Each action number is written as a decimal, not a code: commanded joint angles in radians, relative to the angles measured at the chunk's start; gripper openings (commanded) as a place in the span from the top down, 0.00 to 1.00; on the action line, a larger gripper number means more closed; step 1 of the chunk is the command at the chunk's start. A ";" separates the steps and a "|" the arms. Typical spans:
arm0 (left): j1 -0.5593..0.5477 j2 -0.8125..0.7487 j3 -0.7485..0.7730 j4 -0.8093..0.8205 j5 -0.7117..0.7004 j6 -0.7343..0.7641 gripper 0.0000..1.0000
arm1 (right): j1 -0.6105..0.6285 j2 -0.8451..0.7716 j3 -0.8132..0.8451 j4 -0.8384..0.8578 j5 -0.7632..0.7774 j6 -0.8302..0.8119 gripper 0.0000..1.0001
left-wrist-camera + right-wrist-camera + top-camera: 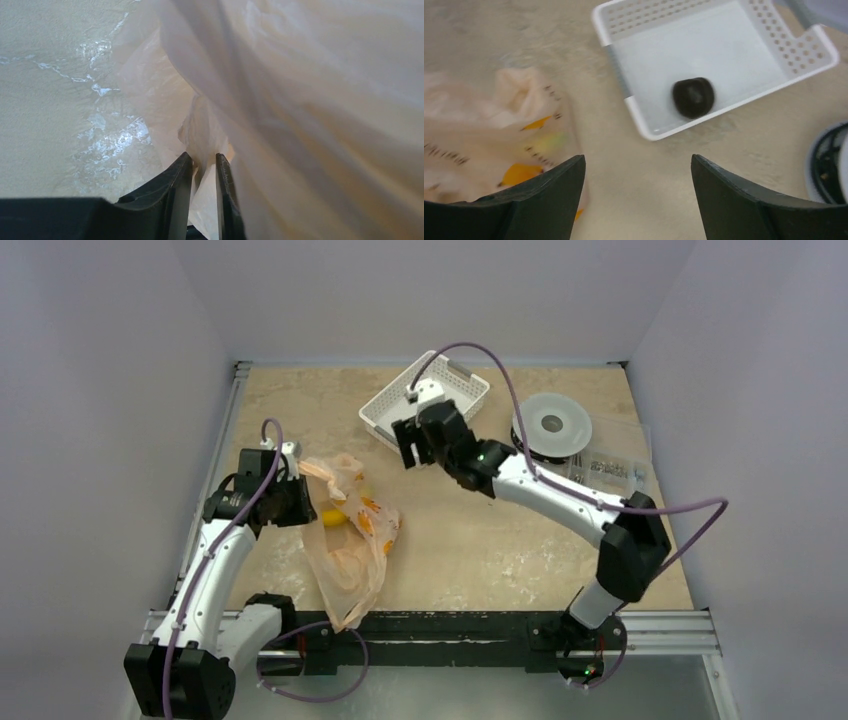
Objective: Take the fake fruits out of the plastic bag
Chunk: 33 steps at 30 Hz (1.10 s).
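The pale-orange plastic bag (345, 530) lies on the left of the table, with a yellow fruit (335, 517) showing through its upper part. My left gripper (300, 497) is shut on a fold of the bag (205, 135) at the bag's left edge. The bag also shows in the right wrist view (494, 130). A dark brown-maroon fruit (693, 97) lies in the white basket (724, 45). My right gripper (415, 445) is open and empty, above the table between the bag and the basket (385, 415). The red-orange fruit is hidden.
A black and grey spool (551, 427) and a clear packet of small parts (610, 468) sit at the back right. The metal rail (450, 625) runs along the near edge.
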 commanded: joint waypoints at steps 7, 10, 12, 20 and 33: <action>-0.003 -0.022 0.022 0.019 0.048 0.030 1.00 | 0.471 -0.197 -0.323 0.230 -0.109 0.109 0.39; -0.003 -0.026 0.020 0.020 0.041 0.029 1.00 | 0.555 -0.154 -0.324 0.318 -0.090 0.136 0.50; -0.002 -0.025 0.019 0.020 0.029 0.024 1.00 | 0.579 -0.092 -0.271 0.299 -0.028 0.175 0.61; -0.004 -0.044 0.017 0.016 -0.008 0.012 1.00 | 0.592 0.150 -0.105 0.214 0.192 0.232 0.82; -0.010 -0.058 0.017 0.015 -0.017 0.007 1.00 | 0.593 0.333 0.084 0.014 0.364 0.280 0.87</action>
